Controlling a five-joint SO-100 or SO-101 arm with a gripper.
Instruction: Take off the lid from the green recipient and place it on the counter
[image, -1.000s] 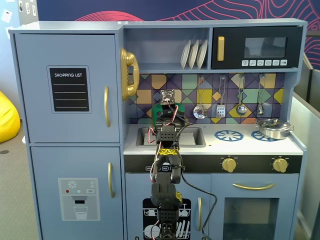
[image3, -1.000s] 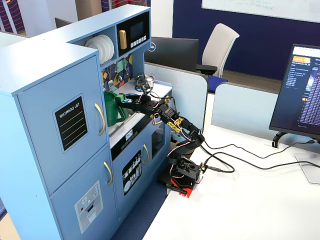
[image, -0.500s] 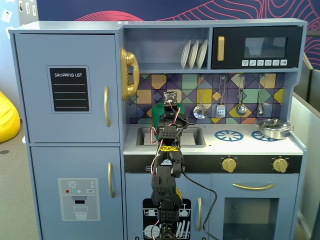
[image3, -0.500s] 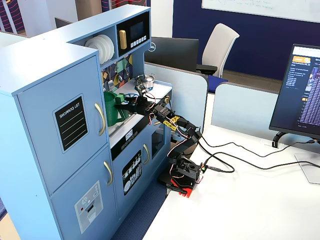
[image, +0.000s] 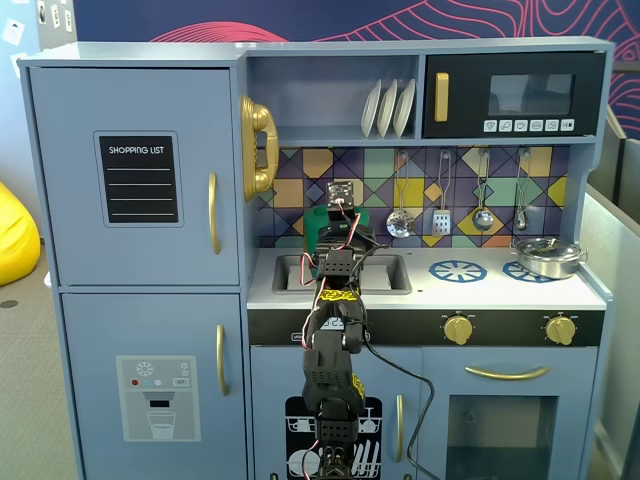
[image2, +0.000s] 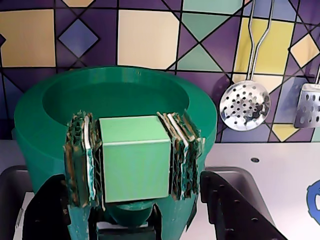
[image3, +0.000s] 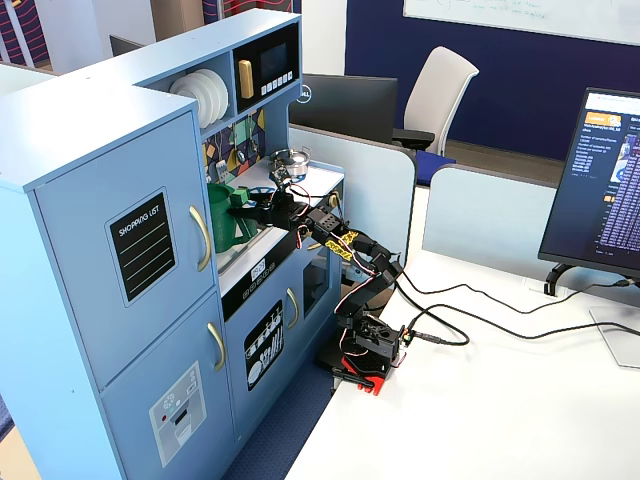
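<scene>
Status: the lift is judged not yet done. In the wrist view the hand (image2: 134, 150) is closed on a light-green block (image2: 132, 172), with a padded finger (image2: 80, 157) pressed to each of its sides. The block sits at the near face of the green pot (image2: 202, 125), below its rim. Whether it is the lid's grip or the pot's side strap cannot be settled.

Lid: not picked out with certainty. A shallow dark-green floor (image2: 115, 97) is seen just inside the pot's rim and may be the lid, seated. No green disc is seen lying on the worktop (image: 480, 290). Left to do, by that reading: lift it, carry it clear and set it down.

Position: the pot (image: 320, 216) stands in the sink (image: 385, 275), in front of the tiled wall. It is well apart from the silver pan (image: 548, 257) at the right end.

Orientation: the pot is upright, long axis vertical, mouth up. The block's flat face is turned toward the front edge of the worktop.
</scene>
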